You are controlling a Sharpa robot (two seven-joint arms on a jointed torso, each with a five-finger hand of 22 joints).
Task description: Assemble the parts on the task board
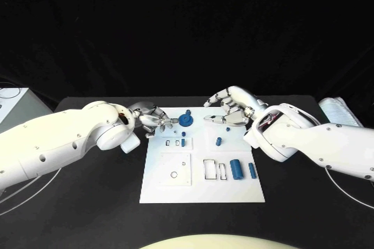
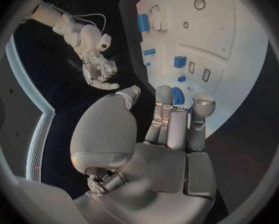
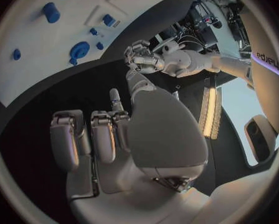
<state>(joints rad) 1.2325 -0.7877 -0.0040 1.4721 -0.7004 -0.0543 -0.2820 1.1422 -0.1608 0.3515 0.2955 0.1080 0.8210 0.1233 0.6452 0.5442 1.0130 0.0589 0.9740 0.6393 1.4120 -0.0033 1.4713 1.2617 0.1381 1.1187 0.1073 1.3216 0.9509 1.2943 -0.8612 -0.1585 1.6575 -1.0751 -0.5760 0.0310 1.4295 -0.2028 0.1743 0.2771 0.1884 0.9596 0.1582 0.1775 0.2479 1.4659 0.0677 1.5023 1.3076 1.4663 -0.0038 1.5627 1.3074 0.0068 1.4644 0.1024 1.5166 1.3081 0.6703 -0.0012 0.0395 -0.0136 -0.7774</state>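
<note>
Head view: left hand raised at the task board far-left corner, fingers curled together toward the round blue part, just beside its fingertips; contact hard to tell. Probably poised to pick or seat that piece. Right hand raised over the board's far edge, fingers apart, holding nothing, likely waiting clear. Two blue cylinders well apart from both hands, near the board's near-right side.
</note>
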